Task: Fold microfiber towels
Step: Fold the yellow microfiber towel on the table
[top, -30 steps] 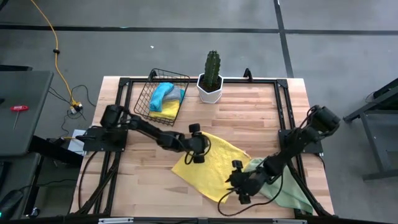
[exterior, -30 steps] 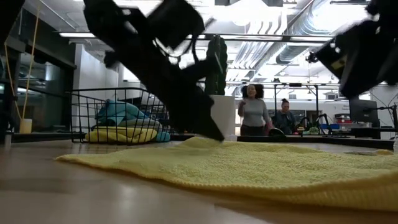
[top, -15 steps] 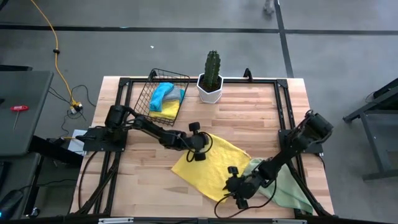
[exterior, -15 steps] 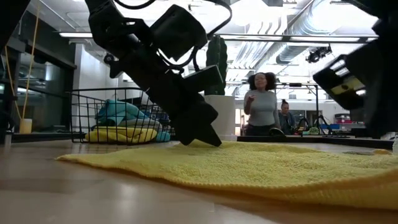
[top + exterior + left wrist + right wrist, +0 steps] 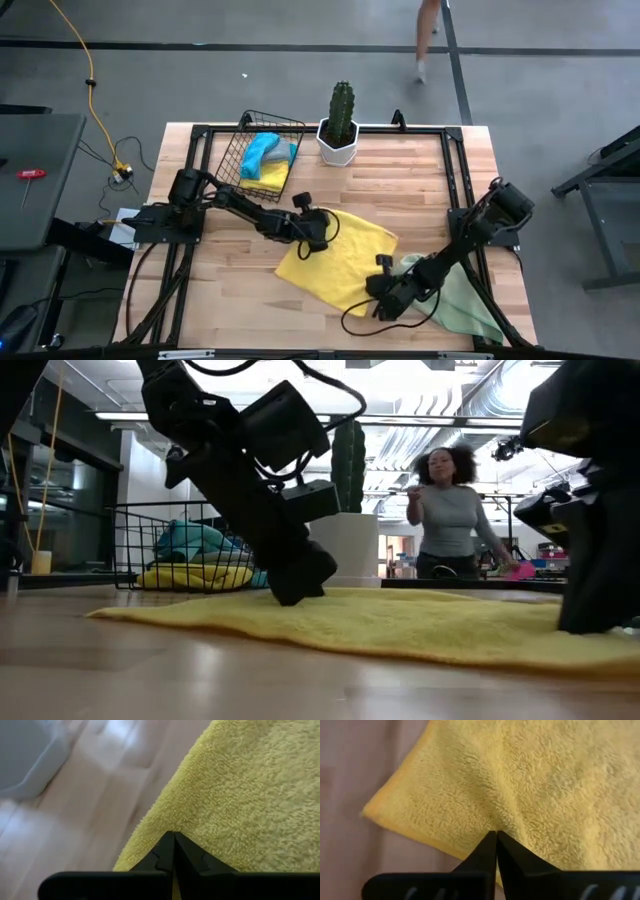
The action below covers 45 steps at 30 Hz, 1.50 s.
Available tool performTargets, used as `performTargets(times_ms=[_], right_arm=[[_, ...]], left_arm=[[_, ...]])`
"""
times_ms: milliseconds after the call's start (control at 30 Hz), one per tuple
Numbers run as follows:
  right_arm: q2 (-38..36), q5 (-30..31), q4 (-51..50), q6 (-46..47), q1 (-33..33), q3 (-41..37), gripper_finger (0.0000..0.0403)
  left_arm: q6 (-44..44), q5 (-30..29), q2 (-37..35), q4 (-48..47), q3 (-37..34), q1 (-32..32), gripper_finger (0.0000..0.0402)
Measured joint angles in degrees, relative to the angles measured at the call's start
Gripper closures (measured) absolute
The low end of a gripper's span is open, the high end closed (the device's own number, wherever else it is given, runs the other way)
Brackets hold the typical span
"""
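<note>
The wooden table [image 5: 420, 180] carries a black frame along its edges, and its far right part lies bare. Spread flat near the middle is the yellow towel [image 5: 345, 255], skewed so its corners point toward the table's sides. A pale green towel [image 5: 465, 305] lies crumpled at the near right corner, touching the yellow one. At the far edge the wire basket [image 5: 232, 150] holds a turquoise and a yellow cloth, and just beside it stands a cactus in a white pot [image 5: 340, 125], well apart from the spread towel. The left gripper [image 5: 312, 228] sits on the towel's far left corner with its fingers pinched together on the yellow edge. The right gripper [image 5: 385, 295] is down at the towel's near corner, fingers likewise closed on the cloth. Beyond the table a person [image 5: 445, 510] stands in the room.
</note>
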Motion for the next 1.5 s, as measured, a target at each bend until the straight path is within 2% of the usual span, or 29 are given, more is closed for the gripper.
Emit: performTargets(times_ms=[300, 600, 767, 900, 1200, 1500], right_arm=[[-1.6, 2.7, -11.8, -2.5, -3.3, -0.1, 0.0401], [-6.4, 2.8, -27.9, -2.2, -6.7, -0.5, 0.0403], [-6.7, 2.7, -35.5, 0.1, -7.8, -0.6, 0.0403], [-6.8, 2.8, -36.2, 0.2, -8.3, -0.6, 0.0403], [-7.0, 0.4, -35.2, 0.5, -6.8, -0.5, 0.0403], [-8.7, 1.7, -34.4, 0.8, -5.6, -0.4, 0.0403]], left_arm=[[-14.6, -7.3, 0.0, -6.0, 0.0, 0.5, 0.0401], [-26.5, -5.0, -0.2, -7.3, 0.1, 3.6, 0.0401], [-25.2, -1.0, 0.0, -1.3, 0.0, 4.0, 0.0402], [-21.8, 0.9, 0.1, 1.8, 0.0, 4.6, 0.0402], [-16.6, -0.4, -0.9, 1.6, 0.0, 6.8, 0.0401], [-11.4, -4.2, -7.6, -3.3, 0.0, 5.5, 0.0401]])
